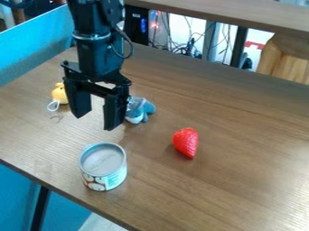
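The claw (95,122) hangs open above the counter (241,185), nothing between its fingers; just to its right, partly behind one finger, sits the blue toy (138,109), with the can (103,167) on the near side.

Can (104,177) left of strawberry (186,142), toy (140,110) behind
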`<move>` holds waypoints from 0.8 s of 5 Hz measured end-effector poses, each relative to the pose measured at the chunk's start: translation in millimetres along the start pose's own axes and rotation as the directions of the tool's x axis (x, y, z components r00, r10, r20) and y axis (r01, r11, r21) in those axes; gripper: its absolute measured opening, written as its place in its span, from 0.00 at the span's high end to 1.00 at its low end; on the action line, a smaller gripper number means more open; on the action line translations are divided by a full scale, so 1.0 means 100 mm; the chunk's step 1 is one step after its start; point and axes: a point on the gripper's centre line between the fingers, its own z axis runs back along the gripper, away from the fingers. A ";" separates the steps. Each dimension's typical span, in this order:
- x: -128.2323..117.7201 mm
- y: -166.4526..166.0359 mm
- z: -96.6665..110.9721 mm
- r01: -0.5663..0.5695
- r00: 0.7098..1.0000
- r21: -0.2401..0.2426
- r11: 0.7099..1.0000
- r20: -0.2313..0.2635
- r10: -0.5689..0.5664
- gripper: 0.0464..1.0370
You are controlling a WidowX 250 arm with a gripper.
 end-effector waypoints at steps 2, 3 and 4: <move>-0.02 -0.21 -0.14 0.045 0.999 0.002 0.999 -0.011 -0.045 0.04; -0.04 -0.41 -0.15 0.085 0.996 0.009 0.996 0.000 -0.085 0.04; -0.09 -0.63 -0.21 0.102 0.995 0.047 0.994 -0.020 -0.101 0.04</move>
